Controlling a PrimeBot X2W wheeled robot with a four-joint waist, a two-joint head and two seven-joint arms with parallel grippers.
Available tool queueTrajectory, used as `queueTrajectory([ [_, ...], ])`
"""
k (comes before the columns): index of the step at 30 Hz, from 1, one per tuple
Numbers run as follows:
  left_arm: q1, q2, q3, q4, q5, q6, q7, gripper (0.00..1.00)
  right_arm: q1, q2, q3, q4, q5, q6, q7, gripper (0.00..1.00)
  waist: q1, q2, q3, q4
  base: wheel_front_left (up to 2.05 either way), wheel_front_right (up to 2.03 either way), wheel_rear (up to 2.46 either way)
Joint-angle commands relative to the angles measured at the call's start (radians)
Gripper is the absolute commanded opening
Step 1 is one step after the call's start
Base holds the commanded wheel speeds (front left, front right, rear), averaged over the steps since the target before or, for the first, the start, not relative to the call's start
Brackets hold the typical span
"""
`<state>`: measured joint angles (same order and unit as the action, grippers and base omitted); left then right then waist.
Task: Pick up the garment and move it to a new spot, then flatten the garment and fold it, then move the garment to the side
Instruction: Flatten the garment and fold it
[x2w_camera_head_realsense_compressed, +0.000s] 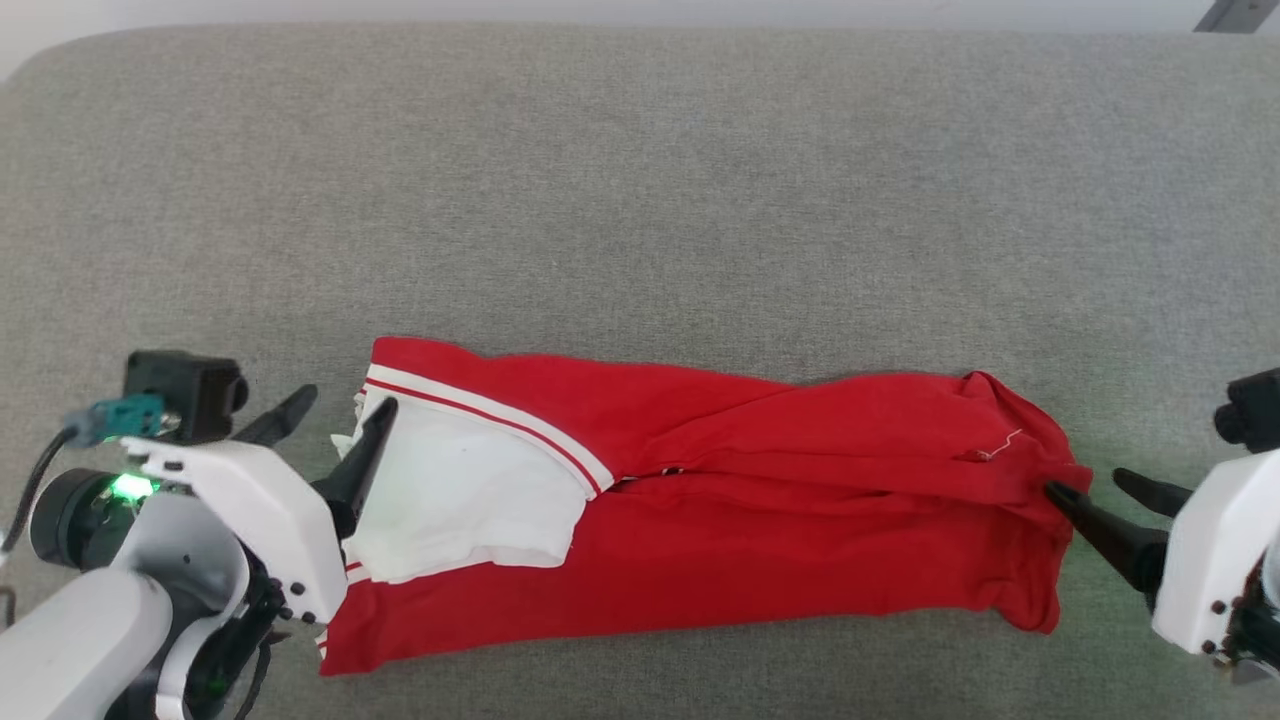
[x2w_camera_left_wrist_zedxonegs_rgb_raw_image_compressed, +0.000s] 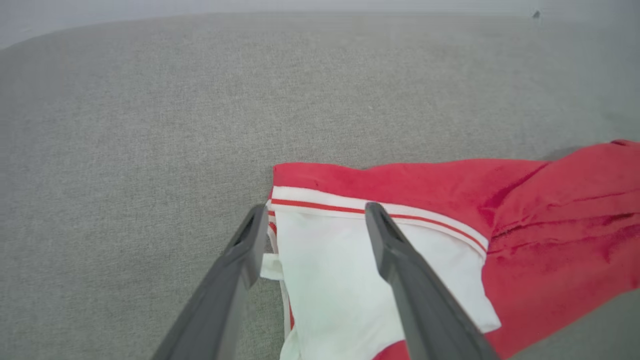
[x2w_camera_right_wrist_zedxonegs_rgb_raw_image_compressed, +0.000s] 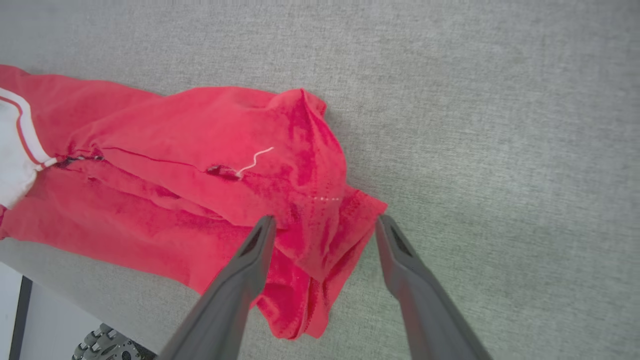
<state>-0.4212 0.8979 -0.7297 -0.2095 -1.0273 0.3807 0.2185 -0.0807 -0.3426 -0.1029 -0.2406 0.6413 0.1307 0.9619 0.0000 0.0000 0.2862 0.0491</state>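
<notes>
Head view: garment (x2w_camera_head_realsense_compressed: 760, 520) on grey fabric surface (x2w_camera_head_realsense_compressed: 640, 200), left pincer (x2w_camera_head_realsense_compressed: 345, 402) and right pincer (x2w_camera_head_realsense_compressed: 1085, 482) gaping, empty.

White wrist shells (x2w_camera_head_realsense_compressed: 255, 510), left hand (x2w_camera_head_realsense_compressed: 347, 399) with 2 long dark fingers (x2w_camera_head_realsense_compressed: 365, 455), black cable (x2w_camera_head_realsense_compressed: 35, 490), green light (x2w_camera_head_realsense_compressed: 130, 487)

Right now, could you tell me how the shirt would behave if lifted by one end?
The shirt looks floppy: it lies creased and bunched at its right end. Lifted there, the loose fold would probably fall open. Thin fabric, so likely light.
</notes>
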Motion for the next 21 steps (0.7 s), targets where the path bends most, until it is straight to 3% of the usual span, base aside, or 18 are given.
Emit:
queueTrajectory([
  [1, 0.030, -0.007, 0.017, 0.005, 0.019, -0.012, -0.063, 1.00, 0.011, 0.010, -0.019, 0.001, 0.011, 0.000, -0.001, 1.00, 0.0000, 0.0000, -0.003, 0.006, 0.00, 0.00, 0.00],
  [13, 0.159, -0.054, 0.091, 0.082, 0.050, -0.042, -0.399, 1.00, -0.011, 0.014, -0.037, 0.093, 0.050, 0.000, 0.000, 1.00, 0.0000, 0.0000, -0.016, 0.054, 0.00, 0.00, 0.00],
  [21, 0.235, -0.130, 0.173, 0.155, 0.082, -0.095, -0.482, 1.00, -0.073, 0.008, 0.033, 0.222, 0.078, 0.000, -0.004, 1.00, 0.0000, 0.0000, -0.019, 0.089, 0.00, 0.00, 0.00],
])
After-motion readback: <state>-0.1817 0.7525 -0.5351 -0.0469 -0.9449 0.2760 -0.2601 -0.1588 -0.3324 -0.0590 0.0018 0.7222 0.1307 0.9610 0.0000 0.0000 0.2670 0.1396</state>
